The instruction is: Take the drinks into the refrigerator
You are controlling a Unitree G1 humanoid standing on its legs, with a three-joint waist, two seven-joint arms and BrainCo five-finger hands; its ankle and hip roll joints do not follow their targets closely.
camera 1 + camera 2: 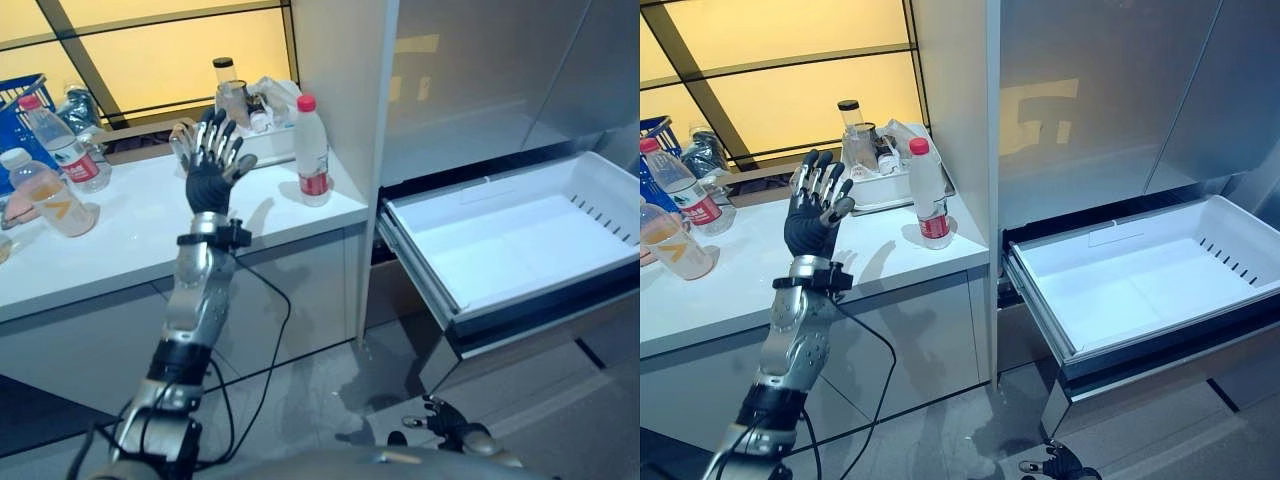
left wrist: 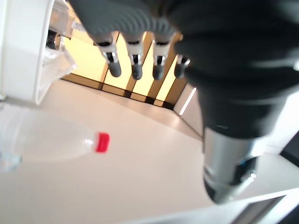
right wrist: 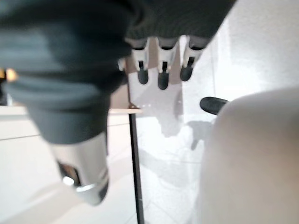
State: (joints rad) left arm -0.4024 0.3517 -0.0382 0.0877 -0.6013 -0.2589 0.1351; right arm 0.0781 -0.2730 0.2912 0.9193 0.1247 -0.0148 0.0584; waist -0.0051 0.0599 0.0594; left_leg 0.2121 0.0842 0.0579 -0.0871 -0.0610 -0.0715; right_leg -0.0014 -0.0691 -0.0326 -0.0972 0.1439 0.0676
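Right hand (image 1: 455,428): nearest to us, it hangs low over the floor in front of the drawer; in its wrist view its fingers (image 3: 162,70) look relaxed and we see nothing in them.
Left hand (image 1: 208,160): we hold it raised above the surface, palm away from us, near the back edge and just beside the red-capped bottle.
Left fingers (image 2: 135,60): spread and straight, released, touching nothing that we can see.
Red-capped bottle (image 1: 312,150): a clear drink bottle standing upright at the right end of the surface, close to the refrigerator wall; it is ungrasped.
Other bottles (image 1: 55,160): two more stand at the left end of the surface, one with a red cap and one with an orange label.
Tray (image 1: 875,185): sits at the back edge behind the bottle, holding a jar and small items we cannot make out.
Refrigerator drawer (image 1: 500,255): pulled out, white inside, with nothing in it.
Done, as we judge it: the drawer is ready to receive drinks.
Left to do, as we judge it: everything else; no drink is in the drawer and none is in either hand, so the nearest bottle needs grasping first.
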